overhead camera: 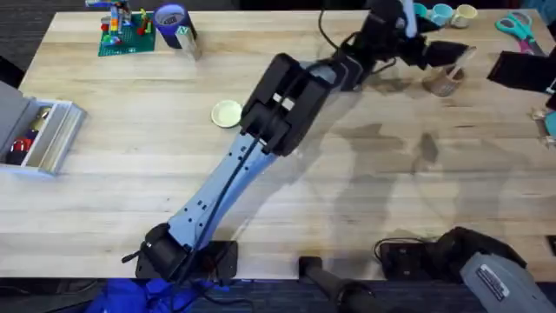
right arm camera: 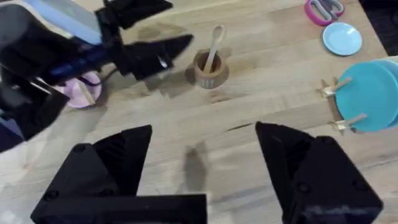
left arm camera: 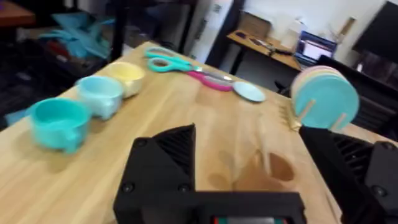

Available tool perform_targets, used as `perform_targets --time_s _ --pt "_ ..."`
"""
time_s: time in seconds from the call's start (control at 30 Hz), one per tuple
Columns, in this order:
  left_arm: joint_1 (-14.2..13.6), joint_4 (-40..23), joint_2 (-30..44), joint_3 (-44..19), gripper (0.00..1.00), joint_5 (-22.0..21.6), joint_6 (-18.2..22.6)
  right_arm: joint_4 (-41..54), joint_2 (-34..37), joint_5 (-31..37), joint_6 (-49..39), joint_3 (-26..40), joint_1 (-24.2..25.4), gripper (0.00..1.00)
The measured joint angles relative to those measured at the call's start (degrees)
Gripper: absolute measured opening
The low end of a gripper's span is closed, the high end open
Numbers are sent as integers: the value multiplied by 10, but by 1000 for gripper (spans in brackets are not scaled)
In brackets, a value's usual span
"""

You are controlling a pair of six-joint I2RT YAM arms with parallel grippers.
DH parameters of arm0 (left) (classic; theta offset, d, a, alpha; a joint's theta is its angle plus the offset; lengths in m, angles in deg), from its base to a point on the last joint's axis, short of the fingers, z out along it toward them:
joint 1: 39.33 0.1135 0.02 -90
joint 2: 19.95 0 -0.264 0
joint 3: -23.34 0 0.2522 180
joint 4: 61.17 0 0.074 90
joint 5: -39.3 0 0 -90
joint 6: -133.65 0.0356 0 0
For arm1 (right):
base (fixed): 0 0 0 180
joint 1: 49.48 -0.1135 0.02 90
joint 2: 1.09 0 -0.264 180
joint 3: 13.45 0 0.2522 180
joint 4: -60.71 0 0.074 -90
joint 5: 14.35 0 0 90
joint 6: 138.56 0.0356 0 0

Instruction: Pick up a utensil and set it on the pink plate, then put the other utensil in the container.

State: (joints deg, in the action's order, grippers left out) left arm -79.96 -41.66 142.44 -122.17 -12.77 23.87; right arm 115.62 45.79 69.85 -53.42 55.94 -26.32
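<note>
1. Pale wooden spoon: stands handle-down in the tan-brown container, bowl end up, leaning against the rim.
2. Tan-brown container: on the wooden table at its far right part, just beside the left gripper.
3. Left gripper: jaws spread, holding nothing; the spoon and container lie just beyond the fingertips, apart from them.
4. Pink plate: flat on the table, partly hidden behind the left arm; the wooden fork lies across it.
5. Right gripper: jaws spread wide, empty, above bare table, well apart from the container.
</note>
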Motion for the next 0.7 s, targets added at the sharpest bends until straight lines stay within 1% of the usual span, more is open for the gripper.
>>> perform_targets --time_s 0.1,0.17,0.27,0.4,0.43,0.57,0.7 --pt "20 -15 0 0 996 0 -9 0 0 0 0 0 0 998" --pt "31 -41 0 0 997 -1 -12 0 0 0 0 0 0 998" --pt "44 -119 -1 0 996 -11 -11 0 0 0 0 0 0 998" --pt "52 -221 -13 0 997 -35 20 0 0 0 0 0 0 998" --pt "54 -271 -38 0 996 -52 47 0 4 0 0 0 0 998" --pt "55 -318 -95 0 996 -65 76 0 13 0 0 0 0 998" --pt "62 -376 -159 0 996 -74 92 -3 16 0 0 0 0 998"
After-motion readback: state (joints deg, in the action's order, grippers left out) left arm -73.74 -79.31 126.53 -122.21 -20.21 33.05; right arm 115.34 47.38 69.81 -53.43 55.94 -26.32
